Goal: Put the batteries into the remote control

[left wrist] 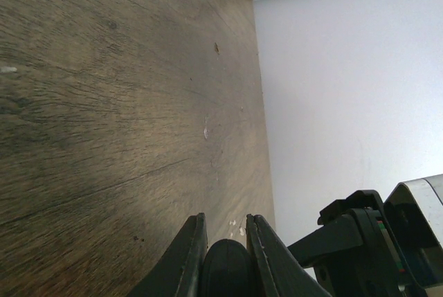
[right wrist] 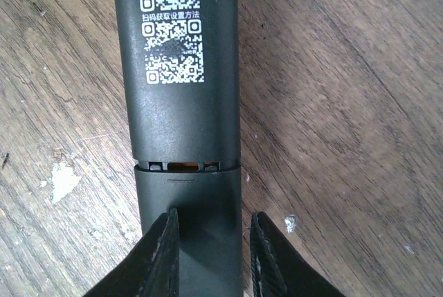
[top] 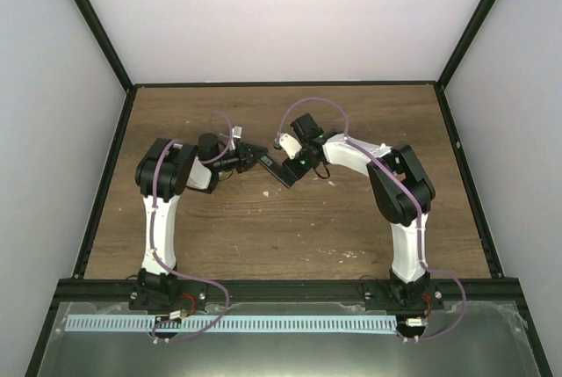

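The left claw (left wrist: 225,228) is clenched on a dark rounded end, which the top view suggests is the far end of the remote (right wrist: 185,103). The remote is held up off the desk (top: 290,228) between the two claws. Its back faces up, showing a white code label (right wrist: 169,27), and its long axis runs from one claw to the other.

The right claw (right wrist: 214,215) is at the near end, one finger over the face of the cover (right wrist: 190,200) and the other just beside its right edge. The bar points straight away from it. I cannot tell whether it is gripping, as one finger looks a sliver clear.

No batteries show in any view. The right arm is best placed for the next move, likely a slide of the cover along the axis.
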Robot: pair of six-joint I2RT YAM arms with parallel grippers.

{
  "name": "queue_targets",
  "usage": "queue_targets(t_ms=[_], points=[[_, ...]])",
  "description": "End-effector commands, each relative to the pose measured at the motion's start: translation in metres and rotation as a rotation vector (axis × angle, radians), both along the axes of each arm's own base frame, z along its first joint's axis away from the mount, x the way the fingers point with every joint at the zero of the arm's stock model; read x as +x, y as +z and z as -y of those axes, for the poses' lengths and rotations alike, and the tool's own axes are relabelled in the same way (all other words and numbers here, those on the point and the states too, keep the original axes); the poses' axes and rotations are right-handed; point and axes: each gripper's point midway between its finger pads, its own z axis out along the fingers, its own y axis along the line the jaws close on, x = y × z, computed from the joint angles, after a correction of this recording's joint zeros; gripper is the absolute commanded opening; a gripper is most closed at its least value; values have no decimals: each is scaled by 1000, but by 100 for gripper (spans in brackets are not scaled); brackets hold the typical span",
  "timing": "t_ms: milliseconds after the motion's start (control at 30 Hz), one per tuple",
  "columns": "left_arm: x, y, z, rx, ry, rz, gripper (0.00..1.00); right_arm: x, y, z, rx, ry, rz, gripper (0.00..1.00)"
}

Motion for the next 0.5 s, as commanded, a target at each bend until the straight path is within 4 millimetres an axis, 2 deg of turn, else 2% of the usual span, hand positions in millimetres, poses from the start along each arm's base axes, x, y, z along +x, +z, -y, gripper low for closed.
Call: queue_targets(t_ms=[0, 267, 467], points=[[-8, -18, -2, 9, -14, -34, 0, 9, -9, 0, -29, 6, 23, 22], [-10, -17, -1, -5, -23, -33, 0, 12, -6, -10, 27, 36, 29, 22], [-10, -13, -1, -13, -23, -27, 0, 17, 5, -18, 59, 55, 45, 21]])
